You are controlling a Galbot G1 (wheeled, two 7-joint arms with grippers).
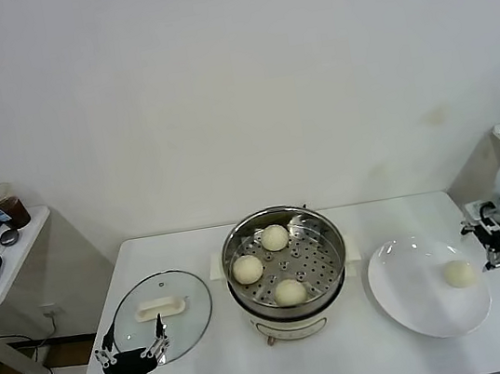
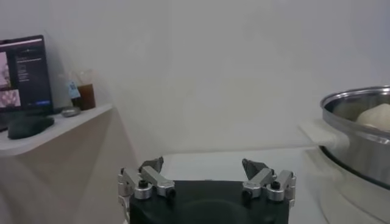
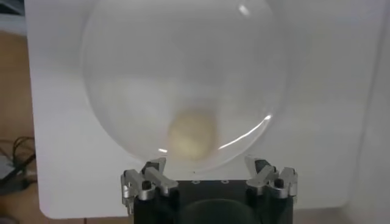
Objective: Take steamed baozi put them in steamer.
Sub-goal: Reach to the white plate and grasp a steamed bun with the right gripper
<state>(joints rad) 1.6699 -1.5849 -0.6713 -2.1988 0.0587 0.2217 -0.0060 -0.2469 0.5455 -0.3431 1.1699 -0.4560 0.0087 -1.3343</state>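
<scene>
We judge the last baozi on the plate soft and light — our right gripper, fingers apart, should pinch its sides gently.

Open room above the white table
Round shiny stainless-steel steamer uncovered; 3 cream-white baozi inside; round glass lid lies left.

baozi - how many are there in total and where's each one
4. Three sit on the perforated tray in the steamer: one at the back, one on the robot's left, one at the front. The fourth baozi lies on the white plate. None looks hidden.
</scene>
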